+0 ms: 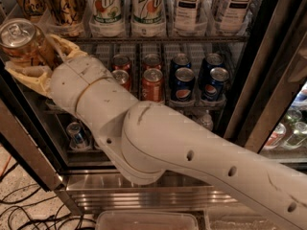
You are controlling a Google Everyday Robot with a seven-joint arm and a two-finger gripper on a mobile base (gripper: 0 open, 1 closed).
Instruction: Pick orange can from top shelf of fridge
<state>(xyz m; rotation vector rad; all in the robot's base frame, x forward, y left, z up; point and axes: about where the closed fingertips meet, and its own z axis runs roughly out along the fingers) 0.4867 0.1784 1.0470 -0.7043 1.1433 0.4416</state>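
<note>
My gripper [42,59] is at the far left, in front of the fridge [249,85], with my white arm reaching across from the lower right. Its tan fingers [29,75] are shut on an orange can [19,36], amber-gold with a silver pull-tab top. The can is tilted and held just below and in front of the top shelf [192,39]. On that shelf stand more amber cans [60,6], 7Up cans [108,6] and tea bottles [187,4].
The rack below holds red soda cans [152,84] and blue Pepsi cans [183,84]. The dark door frame [261,80] runs down the right, with bottles [288,133] beyond it. A clear plastic bin [144,219] and floor cables [24,210] lie below.
</note>
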